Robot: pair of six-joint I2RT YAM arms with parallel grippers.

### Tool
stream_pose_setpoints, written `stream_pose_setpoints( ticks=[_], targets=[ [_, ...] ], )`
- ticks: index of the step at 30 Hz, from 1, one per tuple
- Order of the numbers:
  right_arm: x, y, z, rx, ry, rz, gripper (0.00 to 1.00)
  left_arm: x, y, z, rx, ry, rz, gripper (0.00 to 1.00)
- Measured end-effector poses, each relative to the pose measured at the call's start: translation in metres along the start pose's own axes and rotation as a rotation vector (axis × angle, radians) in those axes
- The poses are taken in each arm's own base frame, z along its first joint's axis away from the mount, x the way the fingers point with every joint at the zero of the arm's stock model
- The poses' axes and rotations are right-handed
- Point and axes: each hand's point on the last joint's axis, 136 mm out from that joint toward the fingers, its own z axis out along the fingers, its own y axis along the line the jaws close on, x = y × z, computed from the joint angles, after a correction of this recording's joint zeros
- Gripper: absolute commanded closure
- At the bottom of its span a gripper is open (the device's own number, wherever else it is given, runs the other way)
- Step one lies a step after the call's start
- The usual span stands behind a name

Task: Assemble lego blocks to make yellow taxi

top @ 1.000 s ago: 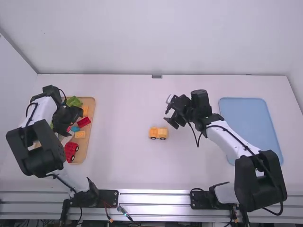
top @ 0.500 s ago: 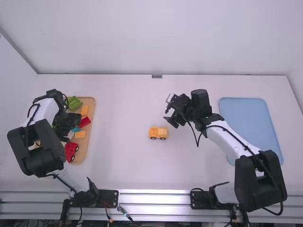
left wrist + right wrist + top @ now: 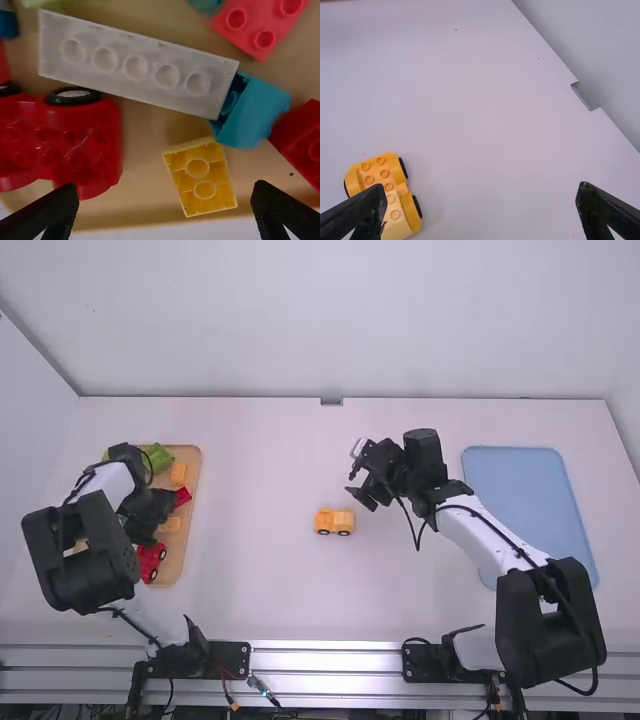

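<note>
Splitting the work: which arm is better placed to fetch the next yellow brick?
Left, I'd say. Its open claw is over the wooden tray, near a yellow brick; the right claw is out by the taxi base.

The toy taxi [image 3: 335,521] lies near the middle of the table [image 3: 265,460], between the left tray [image 3: 195,455] and the right tray [image 3: 530,510], well apart from both. In the left tray, an end block [image 3: 159,454] lies at the far end and a toy car [image 3: 149,556] at the near end. Between them, from far to near, come an upper block [image 3: 179,475], a side block [image 3: 183,497] and a lower block [image 3: 169,525]; this last is just beside the car, close to the tray's right rim. Left of it, the long block [image 3: 135,70] has one end at a corner block [image 3: 255,112].
</note>
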Motion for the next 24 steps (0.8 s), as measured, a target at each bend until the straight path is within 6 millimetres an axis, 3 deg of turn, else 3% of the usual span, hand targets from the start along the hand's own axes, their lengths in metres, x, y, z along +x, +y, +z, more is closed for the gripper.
stream_pose_setpoints(
  ticks=[9, 24],
  targets=[
    [0.000, 0.000, 0.000, -0.001, 0.000, 0.000, 0.01, 0.001, -0.005, 0.006, 0.034, 0.001, 0.014, 0.26],
    [0.000, 0.000, 0.000, 0.000, 0.001, -0.001, 0.01, 0.002, -0.008, 0.022, 0.075, -0.031, 0.000, 0.27]
  ],
)
